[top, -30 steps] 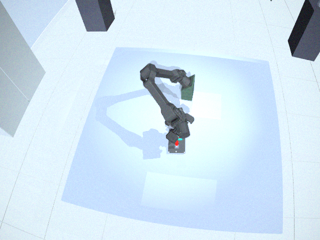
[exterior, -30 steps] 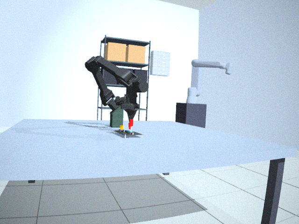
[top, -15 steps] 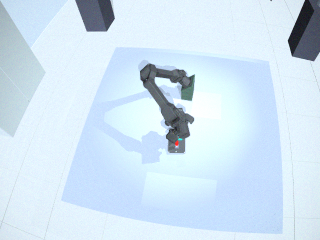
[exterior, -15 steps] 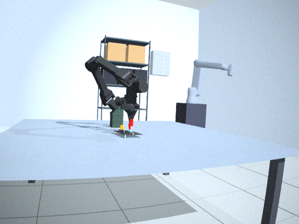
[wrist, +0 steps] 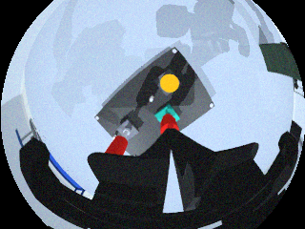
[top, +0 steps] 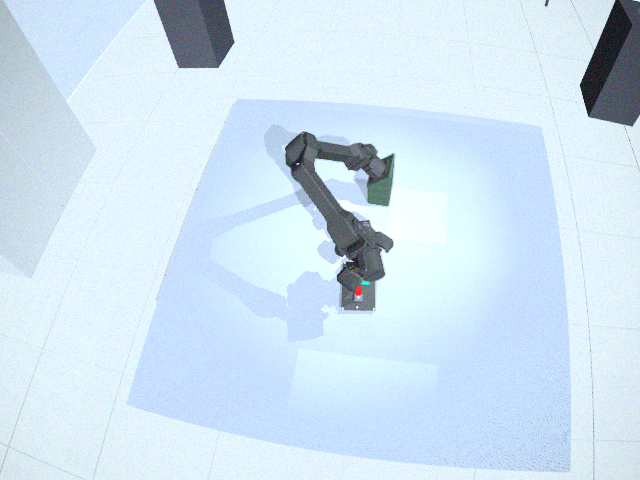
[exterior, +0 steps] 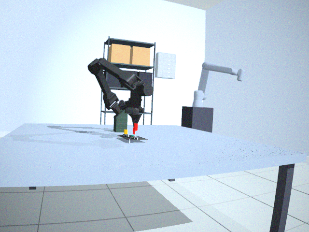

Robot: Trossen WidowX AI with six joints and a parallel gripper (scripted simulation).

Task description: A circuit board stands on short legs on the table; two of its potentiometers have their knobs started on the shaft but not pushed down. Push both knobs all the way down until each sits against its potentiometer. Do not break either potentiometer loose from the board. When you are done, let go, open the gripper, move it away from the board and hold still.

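The grey circuit board stands on the table near the middle. A yellow knob stands tall on its shaft at the board's far side. A teal knob sits lower beside it. My gripper is shut, points straight down, and its red fingertips are on or just above the teal knob. I cannot tell if they touch. Nothing is between the fingers.
The arm's green base block stands behind the board. A shelf with boxes, a dark pedestal with a white arm and dark pillars stand off the table.
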